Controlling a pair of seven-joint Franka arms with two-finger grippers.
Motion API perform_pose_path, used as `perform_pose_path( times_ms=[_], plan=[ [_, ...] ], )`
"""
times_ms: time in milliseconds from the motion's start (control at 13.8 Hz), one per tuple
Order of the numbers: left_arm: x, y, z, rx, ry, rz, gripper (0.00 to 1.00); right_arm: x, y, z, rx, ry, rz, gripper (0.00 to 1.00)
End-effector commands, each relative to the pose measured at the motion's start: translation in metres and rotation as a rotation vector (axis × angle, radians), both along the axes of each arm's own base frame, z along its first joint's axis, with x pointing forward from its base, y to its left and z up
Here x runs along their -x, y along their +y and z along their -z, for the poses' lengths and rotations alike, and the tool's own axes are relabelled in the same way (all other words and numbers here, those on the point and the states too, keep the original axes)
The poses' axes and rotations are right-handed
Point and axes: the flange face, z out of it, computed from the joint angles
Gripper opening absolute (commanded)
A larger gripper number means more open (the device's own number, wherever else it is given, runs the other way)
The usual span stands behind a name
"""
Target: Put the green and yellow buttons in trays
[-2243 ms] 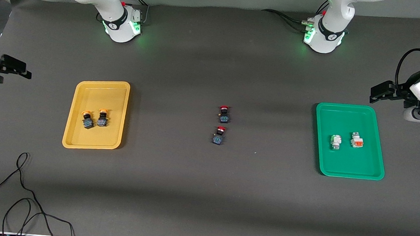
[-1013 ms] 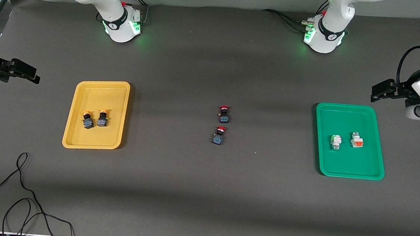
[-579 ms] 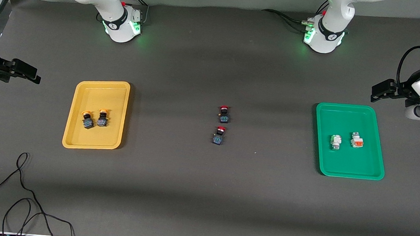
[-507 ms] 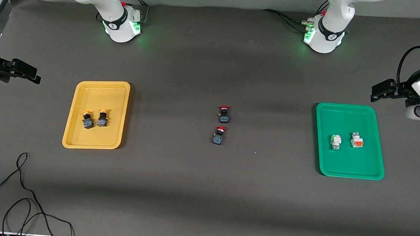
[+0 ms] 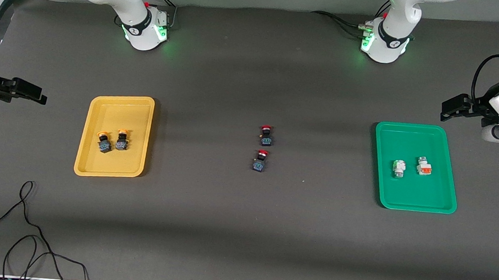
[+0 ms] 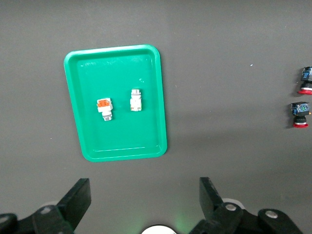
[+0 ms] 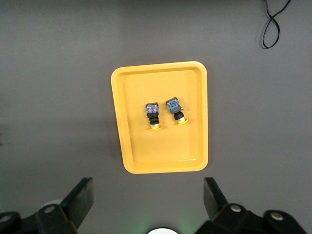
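A yellow tray [image 7: 161, 163] lies flat on the dark grey table [image 7: 58, 73], its raised rim whole and in full sight. Two yellow-capped push-button switches lie inside it, side by side near the tray's middle and just apart: one [image 7: 153, 115] straight, the other [image 7: 176, 110] slightly turned. A looped black cable [image 7: 273, 27] lies on the table well apart from the tray. The right gripper [image 7: 148, 202] hangs over bare table just off one short rim, fingers [image 7: 80, 200] spread wide.

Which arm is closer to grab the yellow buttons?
Right, probably. The right tool hangs open by the yellow tray holding the yellow buttons; the left tool is by the green tray.
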Motion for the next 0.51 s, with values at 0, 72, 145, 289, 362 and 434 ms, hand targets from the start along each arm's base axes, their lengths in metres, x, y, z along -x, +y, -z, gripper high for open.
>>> perform_pose_path(
  times_ms=[0,72,145,289,362,434],
  plan=[
    [0.003,-0.001,-0.005,-0.008,0.001,0.0,1.0,-0.006,-0.005,-0.011,-0.018,0.007,-0.004,1.0],
    [0.003,-0.001,-0.005,-0.008,0.001,0.0,0.98,-0.007,-0.008,-0.014,-0.031,0.011,-0.009,1.0],
    [0.003,-0.001,-0.006,-0.008,0.0,-0.002,0.8,-0.01,-0.006,-0.014,-0.031,0.017,-0.018,1.0],
    [0.003,0.0,-0.006,-0.008,-0.003,-0.005,0.61,-0.013,-0.01,-0.015,-0.046,0.015,-0.027,1.0],
    [0.003,0.0,-0.006,-0.008,-0.003,-0.003,0.94,-0.015,-0.016,-0.014,-0.062,0.017,-0.029,1.0],
    [0.002,0.0,-0.005,-0.008,-0.002,-0.003,0.99,-0.015,-0.022,-0.014,-0.081,0.018,-0.04,1.0]
  ],
)
